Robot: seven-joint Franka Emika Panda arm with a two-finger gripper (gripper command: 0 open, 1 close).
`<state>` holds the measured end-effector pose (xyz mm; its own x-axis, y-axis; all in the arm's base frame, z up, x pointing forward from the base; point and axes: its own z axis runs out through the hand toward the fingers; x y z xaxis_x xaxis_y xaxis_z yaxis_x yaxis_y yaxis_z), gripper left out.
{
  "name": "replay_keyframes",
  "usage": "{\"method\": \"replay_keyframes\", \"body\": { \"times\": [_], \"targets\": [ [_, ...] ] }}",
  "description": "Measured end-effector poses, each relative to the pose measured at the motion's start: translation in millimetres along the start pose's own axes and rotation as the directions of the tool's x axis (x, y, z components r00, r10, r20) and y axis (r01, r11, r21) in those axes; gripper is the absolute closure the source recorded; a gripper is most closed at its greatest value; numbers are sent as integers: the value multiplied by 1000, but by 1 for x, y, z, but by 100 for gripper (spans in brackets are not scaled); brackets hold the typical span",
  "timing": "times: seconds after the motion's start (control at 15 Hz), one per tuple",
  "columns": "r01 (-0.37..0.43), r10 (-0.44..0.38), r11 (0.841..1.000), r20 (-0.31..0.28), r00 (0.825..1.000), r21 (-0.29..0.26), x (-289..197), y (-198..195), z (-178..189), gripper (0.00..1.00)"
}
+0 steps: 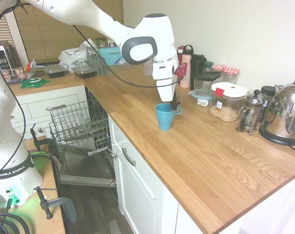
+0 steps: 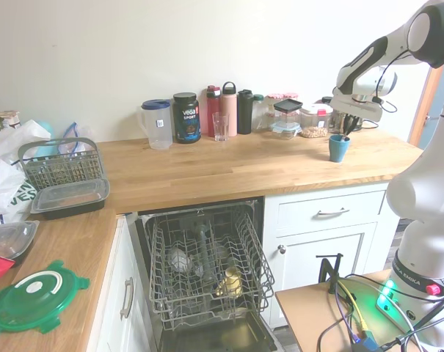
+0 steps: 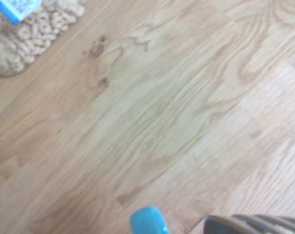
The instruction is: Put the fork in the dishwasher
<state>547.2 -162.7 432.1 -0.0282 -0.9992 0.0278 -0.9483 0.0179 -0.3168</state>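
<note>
Gripper (image 1: pixel 174 105) is sitting right over the blue mug (image 1: pixel 164 117), center of the first exterior view, fingers dipped down at the rim. Honestly you can't tell from either outside view how wide it's open or whether it's got anything pinched; the fingers are just dark slivers against the mug.

The fork itself doesn't show up clearly anywhere. My guess is it's standing in that mug, since there's something dark poking out of it in the second exterior view, upper right, but that's too small to call. The wrist view only gives you bare wooden countertop (image 3: pixel 152 122), a bit of blue rim and a cereal container in the upper left corner.

The dishwasher (image 2: pixel 207 271) is at the bottom middle of the second exterior view, door dropped, wire rack (image 2: pixel 203 257) pulled out with a few items already in it. It's well apart from the mug.

So you're basically at the start: grab isn't confirmed, and the lift, carry across and drop into the rack are all left.
</note>
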Motion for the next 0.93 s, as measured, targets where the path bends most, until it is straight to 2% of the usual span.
{"method": "replay_keyframes", "body": {
  "times": [0.27, 0.4, 0.73, 0.87, 0.93],
  "targets": [
    [5, -5, 1000, -8, 1000, 13, -5, -2, -9, 100],
    [3, -2, 999, -14, 1000, 47, -4, 3, -32, 100],
    [31, -20, 984, -60, 998, 178, 5, 51, -141, 100],
    [81, -59, 971, -105, 993, 223, -11, 70, -192, 100],
    [119, -94, 967, -119, 988, 227, -28, 80, -213, 100]
  ]
}}
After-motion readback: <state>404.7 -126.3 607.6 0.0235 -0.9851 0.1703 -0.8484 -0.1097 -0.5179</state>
